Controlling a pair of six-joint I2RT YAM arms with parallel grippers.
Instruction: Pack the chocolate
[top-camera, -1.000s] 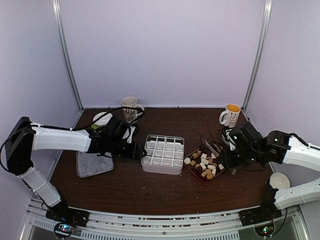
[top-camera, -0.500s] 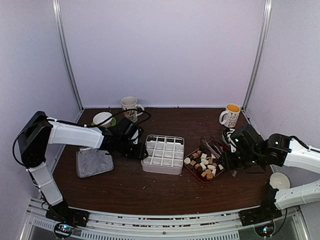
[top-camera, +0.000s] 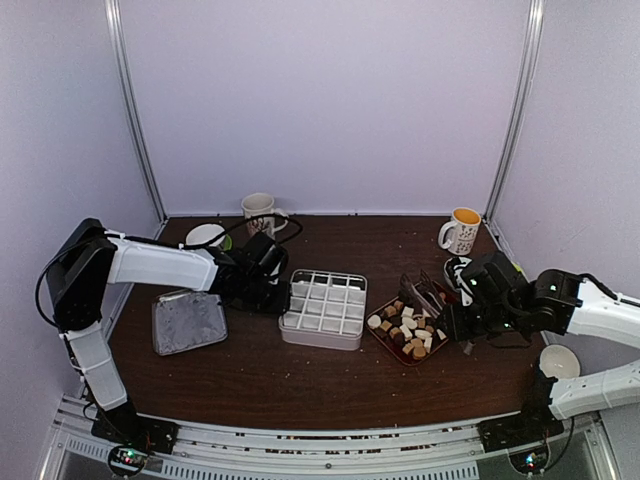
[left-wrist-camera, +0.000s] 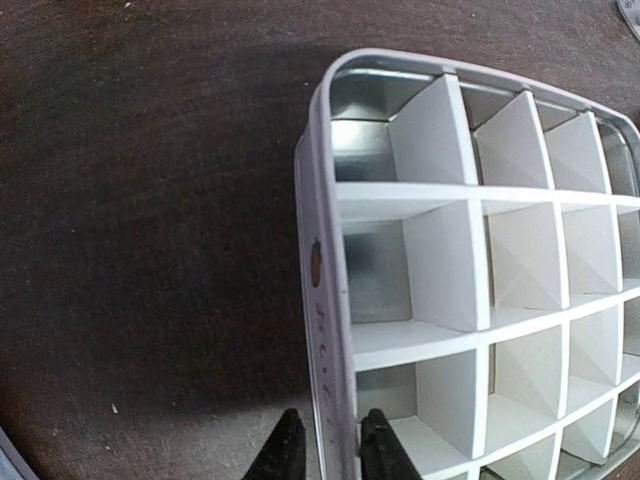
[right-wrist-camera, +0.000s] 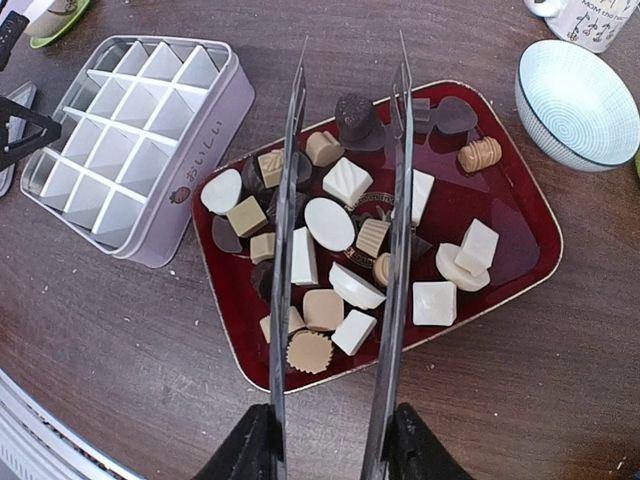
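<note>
Chocolate (right-wrist-camera: 330, 222): heaped in red tray (right-wrist-camera: 520, 262), right of divided tin (left-wrist-camera: 325, 250) on surface (top-camera: 300, 385). Left gripper (left-wrist-camera: 333, 425): closing on tin's left rim, one finger each side. Right gripper (right-wrist-camera: 325, 440): clamped on tongs (right-wrist-camera: 290, 200), blades apart, hanging over the chocolate. Bowl (right-wrist-camera: 585, 100) just beyond tray.

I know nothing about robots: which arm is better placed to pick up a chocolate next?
The right, I'd say. Its jaws hold the long tongs, tips spread above the chocolates in the red tray. The left arm's jaws straddle the wall of the divided tin, away from the tray.
</note>
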